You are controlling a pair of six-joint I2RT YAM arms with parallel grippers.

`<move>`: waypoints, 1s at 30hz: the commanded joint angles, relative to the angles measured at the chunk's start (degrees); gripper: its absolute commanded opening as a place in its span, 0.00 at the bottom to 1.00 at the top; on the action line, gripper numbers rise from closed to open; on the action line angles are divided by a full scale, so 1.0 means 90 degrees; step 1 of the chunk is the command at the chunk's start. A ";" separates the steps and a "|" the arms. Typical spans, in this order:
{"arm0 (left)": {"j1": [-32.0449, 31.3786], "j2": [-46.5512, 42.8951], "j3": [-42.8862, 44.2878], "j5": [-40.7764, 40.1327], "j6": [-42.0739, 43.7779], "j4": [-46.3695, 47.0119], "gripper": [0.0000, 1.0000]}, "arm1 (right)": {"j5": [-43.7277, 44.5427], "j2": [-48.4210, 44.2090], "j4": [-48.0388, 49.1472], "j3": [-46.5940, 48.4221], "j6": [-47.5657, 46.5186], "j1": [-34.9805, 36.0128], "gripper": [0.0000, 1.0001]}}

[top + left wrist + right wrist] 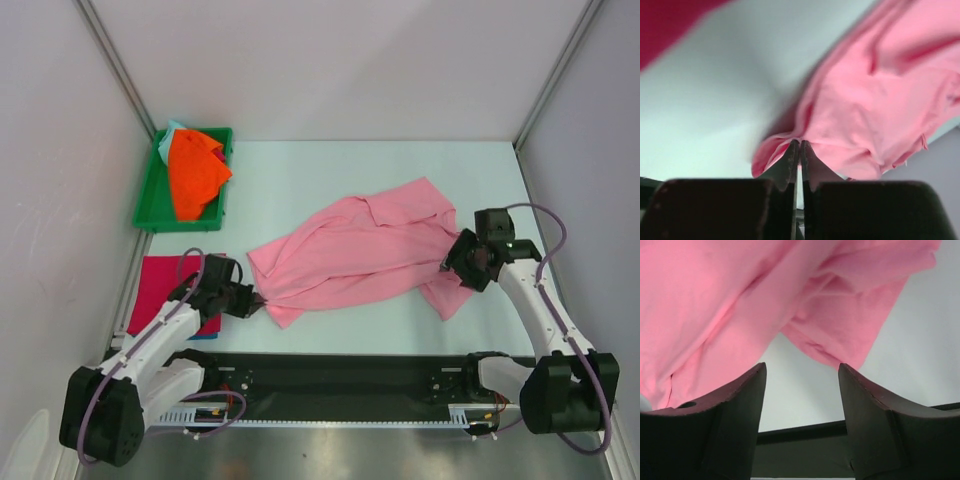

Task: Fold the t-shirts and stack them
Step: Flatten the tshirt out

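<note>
A pink t-shirt (355, 250) lies crumpled across the middle of the table. My left gripper (256, 299) is shut on its near left edge; the left wrist view shows the closed fingers (793, 160) pinching a fold of the pink t-shirt (865, 115). My right gripper (452, 263) is open at the shirt's right side, over a sleeve; in the right wrist view the pink t-shirt (740, 305) lies just beyond the spread fingers (747, 395), with nothing between them. A folded magenta t-shirt (160, 285) lies flat at the near left, under the left arm.
A green tray (150, 195) at the far left holds an orange t-shirt (195, 170) and a pale teal cloth beneath it. A black rail (340, 375) runs along the near table edge. White walls enclose the table.
</note>
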 commanded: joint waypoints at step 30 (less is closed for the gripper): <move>0.0048 0.0617 0.0181 0.0539 0.0122 0.0373 0.42 | -0.0426 -0.0276 -0.0578 -0.0855 0.0204 -0.0973 0.62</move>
